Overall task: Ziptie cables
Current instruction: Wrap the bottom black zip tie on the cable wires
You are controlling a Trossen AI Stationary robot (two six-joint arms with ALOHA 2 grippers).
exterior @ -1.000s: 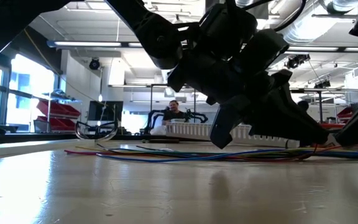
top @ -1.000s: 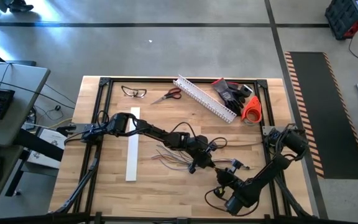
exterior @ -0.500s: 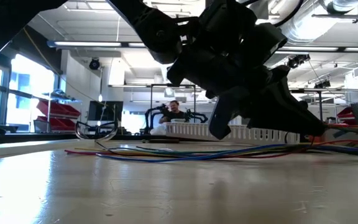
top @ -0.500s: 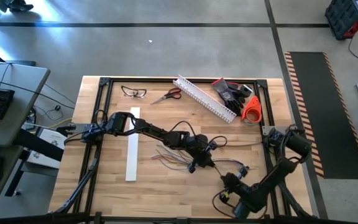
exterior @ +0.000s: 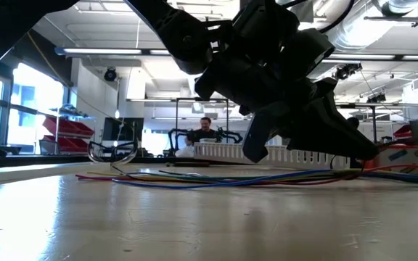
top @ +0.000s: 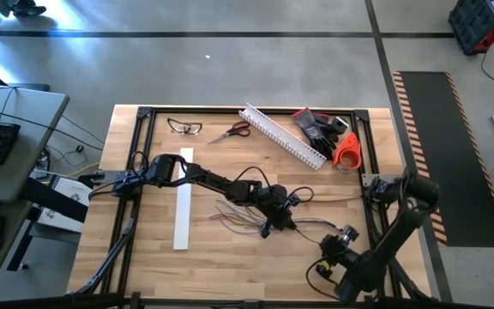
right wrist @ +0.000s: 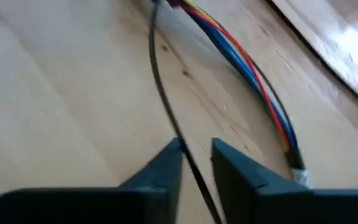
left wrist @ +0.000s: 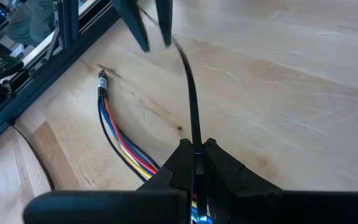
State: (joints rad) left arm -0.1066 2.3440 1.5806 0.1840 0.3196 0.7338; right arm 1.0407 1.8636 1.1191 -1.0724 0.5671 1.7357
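The cables (top: 240, 215), a limp bundle of thin coloured wires, lie on the wooden table at mid-table; they also show in the left wrist view (left wrist: 118, 138) and along the table in the low view (exterior: 216, 179). A thin dark ziptie (left wrist: 191, 99) runs out from my left gripper (left wrist: 194, 157), which is shut on it at the bundle (top: 270, 227). My right gripper (right wrist: 196, 158) is open near the table's front right (top: 333, 242). The ziptie's free end (right wrist: 160, 93) shows in the gap between its fingers; whether they touch it I cannot tell. My left gripper pinches the ziptie between its two fingertips at the strip's end by the cables (left wrist: 194, 148). The fingers slant down toward the table and lie along the strip. The rest of the ziptie stretches straight ahead toward my right gripper, and the coloured wires pass under the fingers.
At the far edge lie glasses (top: 184, 127), scissors (top: 232, 131), a white slotted channel (top: 283, 136), black gloves (top: 318, 126) and an orange tape roll (top: 347, 151). A white strip (top: 183, 210) lies left of the cables. Black frame rails (top: 135, 172) border the table.
My right gripper has opened and drawn back from the bundle toward the table's right edge, rising and rolling its wrist as it went. My left gripper has stayed shut on the ziptie, and the cables have not moved.
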